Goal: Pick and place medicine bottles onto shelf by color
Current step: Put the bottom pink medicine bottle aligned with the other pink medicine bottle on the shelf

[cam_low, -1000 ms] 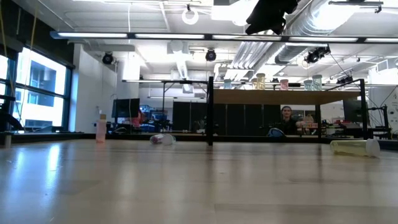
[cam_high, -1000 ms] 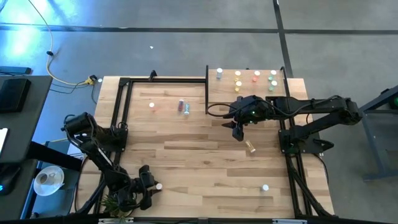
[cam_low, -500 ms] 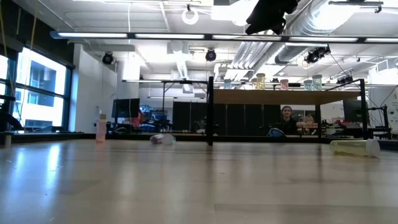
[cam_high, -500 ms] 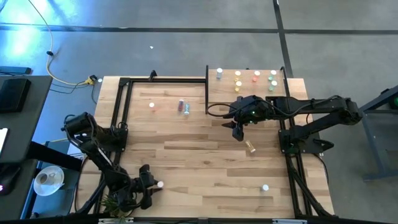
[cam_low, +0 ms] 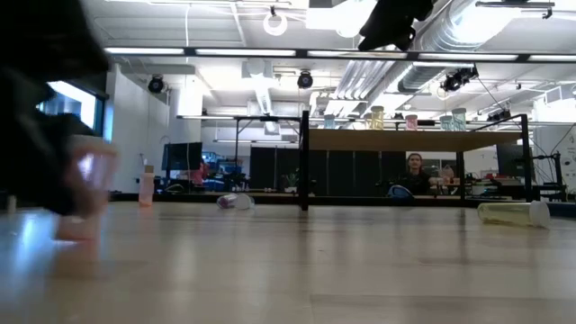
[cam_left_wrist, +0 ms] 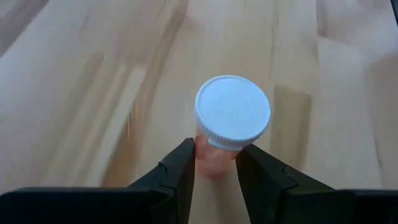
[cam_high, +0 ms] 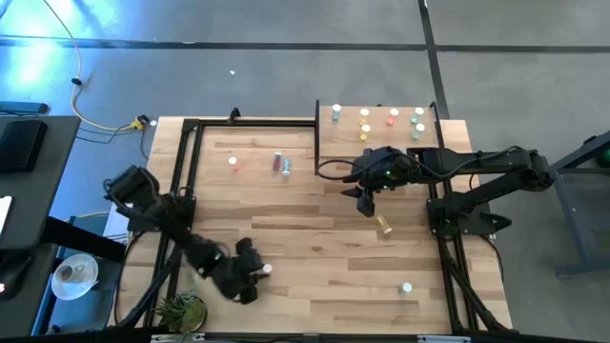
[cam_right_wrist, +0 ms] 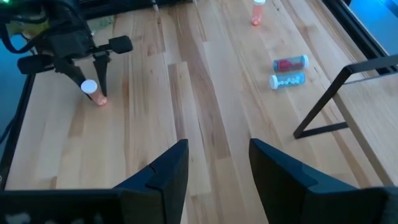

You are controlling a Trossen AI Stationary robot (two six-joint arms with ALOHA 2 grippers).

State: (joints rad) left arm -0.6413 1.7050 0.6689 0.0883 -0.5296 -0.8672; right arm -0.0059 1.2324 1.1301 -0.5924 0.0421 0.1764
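Left gripper (cam_left_wrist: pixel 214 163) is clamped on a red-bodied, white-capped bottle (cam_left_wrist: pixel 229 124), fingers pinching the body just under the cap; the left wrist view shows both pads flat against the sides. In the high view the left gripper (cam_high: pixel 255 276) sits near the front edge of the table (cam_high: pixel 305 238), left of centre, and the bottle (cam_high: pixel 266 271) shows as a white cap at the fingertips. The right wrist view suggests the bottle (cam_right_wrist: pixel 93 92) is upright with its base at or just above the planks. Judgement: the step in hand is the lift and carry toward the shelf (cam_high: pixel 381 143) at the back right corner. To do it well, raise straight up before travelling, keep the bottle vertical so it does not slip in a grip this high on the body, and come in over the black uprights. Aim for the red bottle on the shelf (cam_high: pixel 394 116), among the capped bottles standing along its back edge, and keep clear of its neighbours. Right gripper (cam_high: pixel 363 202) hangs over the table just in front of the shelf, fingers spread and empty.
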